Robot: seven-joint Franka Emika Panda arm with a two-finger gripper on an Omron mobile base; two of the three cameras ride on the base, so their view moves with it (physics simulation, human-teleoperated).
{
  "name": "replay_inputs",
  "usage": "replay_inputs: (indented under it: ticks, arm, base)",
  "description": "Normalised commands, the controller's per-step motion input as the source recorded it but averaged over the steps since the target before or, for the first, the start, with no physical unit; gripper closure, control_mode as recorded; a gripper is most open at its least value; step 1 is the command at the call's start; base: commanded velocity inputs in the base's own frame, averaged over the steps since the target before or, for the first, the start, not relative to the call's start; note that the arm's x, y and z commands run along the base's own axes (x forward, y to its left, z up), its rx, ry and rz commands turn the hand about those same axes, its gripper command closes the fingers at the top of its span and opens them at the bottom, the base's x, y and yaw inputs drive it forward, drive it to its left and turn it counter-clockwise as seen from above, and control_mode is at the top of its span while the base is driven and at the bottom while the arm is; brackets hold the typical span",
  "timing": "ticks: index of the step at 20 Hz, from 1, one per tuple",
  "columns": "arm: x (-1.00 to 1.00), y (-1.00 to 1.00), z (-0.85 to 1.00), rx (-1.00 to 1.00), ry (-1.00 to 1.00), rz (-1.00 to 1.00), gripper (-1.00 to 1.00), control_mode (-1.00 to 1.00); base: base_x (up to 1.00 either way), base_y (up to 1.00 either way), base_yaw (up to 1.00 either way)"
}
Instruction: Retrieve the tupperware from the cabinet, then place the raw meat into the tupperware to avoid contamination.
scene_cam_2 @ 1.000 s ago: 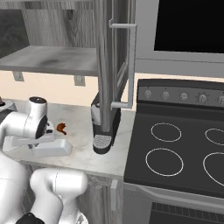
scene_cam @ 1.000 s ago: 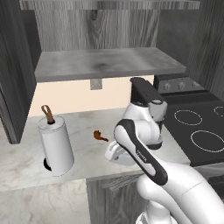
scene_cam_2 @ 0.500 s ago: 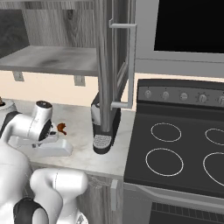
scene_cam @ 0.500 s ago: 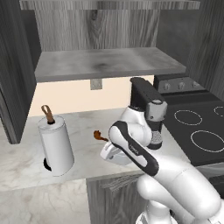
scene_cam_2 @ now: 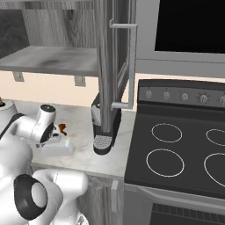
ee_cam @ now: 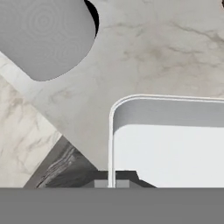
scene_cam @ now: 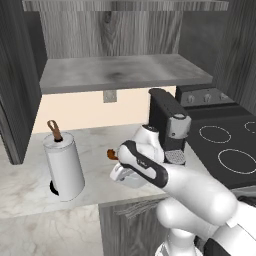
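Note:
The tupperware (scene_cam: 128, 178) is a shallow whitish tray sitting low on the marble counter near its front edge; whether it rests on the counter I cannot tell. My gripper (scene_cam: 121, 171) is shut on the tupperware's thin rim (ee_cam: 111, 131), with the tips (ee_cam: 111, 183) straddling the wall. The raw meat (scene_cam: 112, 154), a tiny brown-orange piece, lies on the counter just behind the tupperware (scene_cam_2: 58, 145), a small gap apart; the raw meat (scene_cam_2: 62, 128) is beside my hand. The cabinet (scene_cam: 120, 72) above stands open, its grey shelf bare.
A white paper-towel roll (scene_cam: 63, 167) on a holder stands left of the tupperware, and appears as a grey cylinder (ee_cam: 46, 35) in the hand view. A black coffee machine (scene_cam: 167, 125) stands right of my arm. The open cabinet door (scene_cam_2: 116, 66) hangs above it. The stove (scene_cam_2: 176, 154) is right.
My hand has carried the tupperware a little to the left and down toward the counter's back, nearer the raw meat. The meat and towel roll have not moved.

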Motion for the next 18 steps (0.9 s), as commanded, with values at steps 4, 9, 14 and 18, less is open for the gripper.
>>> replay_inputs:
  ticks: [4,9,14,18]
  arm:
    - [0.35,0.09,-0.26,0.01,-0.01,-0.04,1.0,-1.0]
    - [0.33,0.06,-0.27,0.02,-0.02,-0.04,1.0,-1.0]
    - [0.16,0.0,-0.22,0.06,-0.1,-0.05,1.0,-1.0]
    - [0.1,0.0,-0.15,0.08,-0.17,-0.06,1.0,-1.0]
  base:
    - [0.0,0.0,0.0]
    - [0.0,0.0,0.0]
    - [0.0,0.0,0.0]
    - [0.0,0.0,0.0]
